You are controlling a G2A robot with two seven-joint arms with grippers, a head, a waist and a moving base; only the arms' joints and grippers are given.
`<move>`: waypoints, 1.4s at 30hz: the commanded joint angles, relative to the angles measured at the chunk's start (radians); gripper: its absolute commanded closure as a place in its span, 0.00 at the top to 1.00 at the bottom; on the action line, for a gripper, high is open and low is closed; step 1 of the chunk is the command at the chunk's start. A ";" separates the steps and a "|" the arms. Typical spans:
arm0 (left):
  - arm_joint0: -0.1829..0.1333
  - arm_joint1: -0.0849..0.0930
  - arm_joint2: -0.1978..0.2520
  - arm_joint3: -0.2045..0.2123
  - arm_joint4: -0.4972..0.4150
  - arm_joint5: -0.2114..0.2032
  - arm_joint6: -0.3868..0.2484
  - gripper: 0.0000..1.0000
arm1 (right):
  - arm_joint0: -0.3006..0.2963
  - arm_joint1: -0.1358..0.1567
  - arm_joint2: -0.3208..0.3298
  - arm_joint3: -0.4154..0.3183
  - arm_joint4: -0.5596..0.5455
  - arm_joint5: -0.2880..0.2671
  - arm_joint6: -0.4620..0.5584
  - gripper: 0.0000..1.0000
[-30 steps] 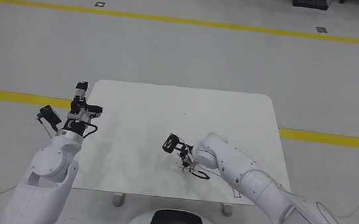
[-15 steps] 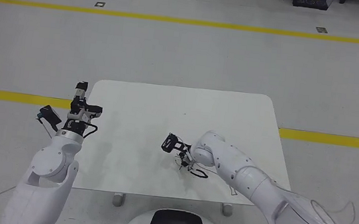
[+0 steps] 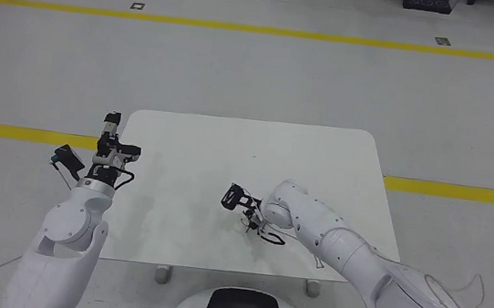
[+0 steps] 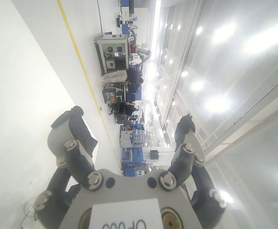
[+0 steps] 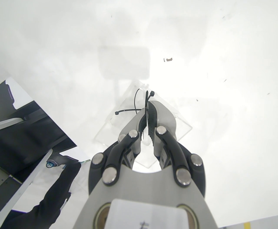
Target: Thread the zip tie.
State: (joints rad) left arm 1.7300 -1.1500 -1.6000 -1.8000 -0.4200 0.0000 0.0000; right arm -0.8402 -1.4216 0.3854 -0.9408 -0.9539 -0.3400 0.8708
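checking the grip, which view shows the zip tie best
Right wrist view: the zip tie is pinched in the shut right claw, loop and head clear. Top view gives a tiny dark curl by that claw; left wrist view faces the room.

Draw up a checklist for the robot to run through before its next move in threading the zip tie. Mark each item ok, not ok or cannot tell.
1. Right gripper shut on the zip tie: ok.
2. Tie's tail already through its head: cannot tell; the strap curves in front of the gripper, but the ends are too small to judge.
3. Clear plate lying on the table beneath the tie: ok.
4. Left gripper open and free: ok.
5. Left gripper close enough to help: not ok; it is at the table's left edge, far from the tie.
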 commanded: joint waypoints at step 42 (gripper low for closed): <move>0.000 0.000 0.000 0.000 0.000 0.000 0.000 1.00 | -0.386 0.268 0.420 -0.647 -0.080 0.000 -0.001 0.00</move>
State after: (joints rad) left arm 1.7300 -1.1500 -1.6000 -1.8000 -0.4200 0.0000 0.0000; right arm -1.2179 -1.1617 0.7966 -1.5786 -1.0542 -0.3400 0.8842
